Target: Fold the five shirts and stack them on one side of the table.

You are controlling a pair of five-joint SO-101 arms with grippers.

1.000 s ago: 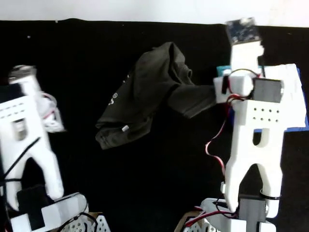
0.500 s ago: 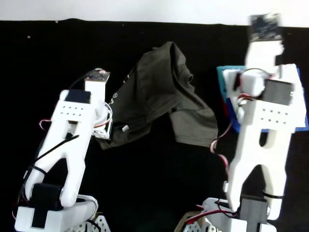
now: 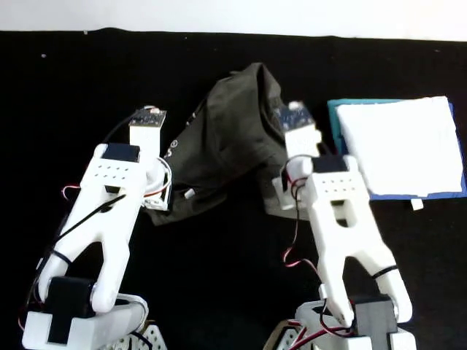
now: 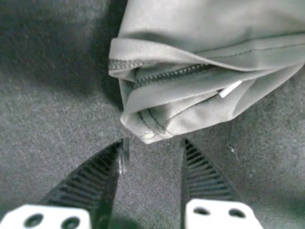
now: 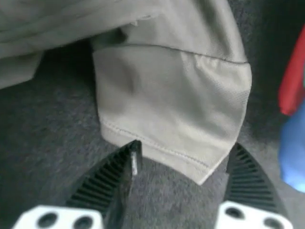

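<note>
Done: folded stack (image 3: pixel 398 146) by table's (image 3: pixel 87 87) right edge — count unclear
Remaining: dark shirt (image 3: pixel 233 138), crumpled mid-table
Left gripper (image 4: pixel 153 148): parted, empty, at hem
Right gripper (image 5: pixel 186 145): wide, empty — at sleeve

The high camera, fixed above the arms' base side, looks steeply down over the whole black table (image 3: pixel 73 87), while each wrist camera sights at close range past the left gripper (image 4: pixel 153 143) or the right gripper (image 5: pixel 186 145) onto a hem of the dark shirt (image 3: pixel 233 138), which is common to all three views.
</note>
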